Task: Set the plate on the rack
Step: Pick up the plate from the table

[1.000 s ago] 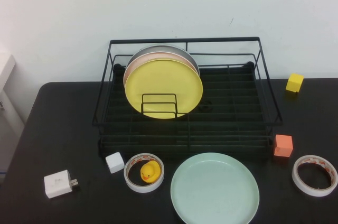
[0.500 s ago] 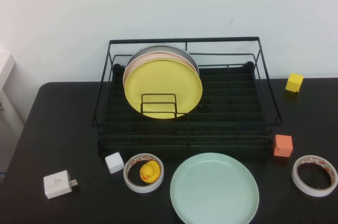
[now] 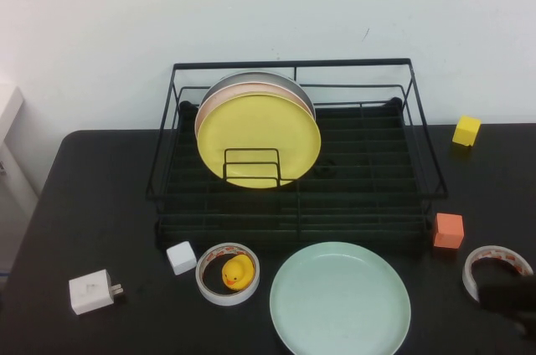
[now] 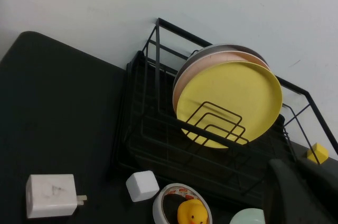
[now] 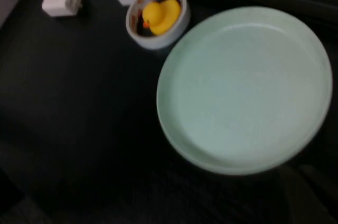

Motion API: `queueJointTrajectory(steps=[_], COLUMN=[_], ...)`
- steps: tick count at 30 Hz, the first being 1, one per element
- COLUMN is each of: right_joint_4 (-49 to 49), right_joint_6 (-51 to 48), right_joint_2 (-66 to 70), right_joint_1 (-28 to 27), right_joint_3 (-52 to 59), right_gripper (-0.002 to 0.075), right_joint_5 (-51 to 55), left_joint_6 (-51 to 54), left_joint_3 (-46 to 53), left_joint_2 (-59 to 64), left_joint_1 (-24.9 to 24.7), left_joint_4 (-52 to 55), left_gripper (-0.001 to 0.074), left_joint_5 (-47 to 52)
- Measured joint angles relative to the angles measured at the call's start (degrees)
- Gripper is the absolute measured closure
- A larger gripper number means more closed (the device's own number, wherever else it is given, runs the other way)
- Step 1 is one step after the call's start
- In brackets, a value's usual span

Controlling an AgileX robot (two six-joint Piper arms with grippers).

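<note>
The pale mint-green plate lies flat on the black table, just in front of the rack. It takes up much of the right half of the right wrist view, and its edge shows in the left wrist view. The black wire rack holds upright yellow, pink and grey plates at its left side. My right gripper is a dark blur at the table's front right corner, shut and empty, to the right of the plate. My left gripper is shut and empty, raised above the table's front left.
A tape roll with a yellow rubber duck inside sits left of the plate. Near them are a white cube and a white charger. An orange cube, a yellow cube and a second tape roll are on the right.
My right gripper has come into the high view at the front right corner and now covers part of the right tape roll. My left gripper has moved down. No objects have moved.
</note>
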Motion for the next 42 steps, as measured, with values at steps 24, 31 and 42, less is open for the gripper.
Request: queueJointTrajectory(steps=[24,31,42], right_joint_4=[28.8,28.9,29.12], right_joint_6=[-22.33,-24.23,-23.62], right_joint_2=[45.7,48.62,54.89], right_joint_1=[2.71,2.71,4.88], right_joint_3=[-9.61,-11.99,-17.64], right_gripper=[0.0525,0.0327,0.0309], right_joint_5=[-0.68,-0.68,-1.64], left_joint_6=[0.31,0.57,1.67], left_joint_3=[0.0,0.0,0.0], left_joint_2=[0.1,0.1,0.1], left_joint_1=[0.0,0.0,0.0], left_joint_4=[0.21,0.21,0.85], left_gripper=[0.0729,0.0729,0.0729], left_joint_5=[-0.44,-1.1,-1.75])
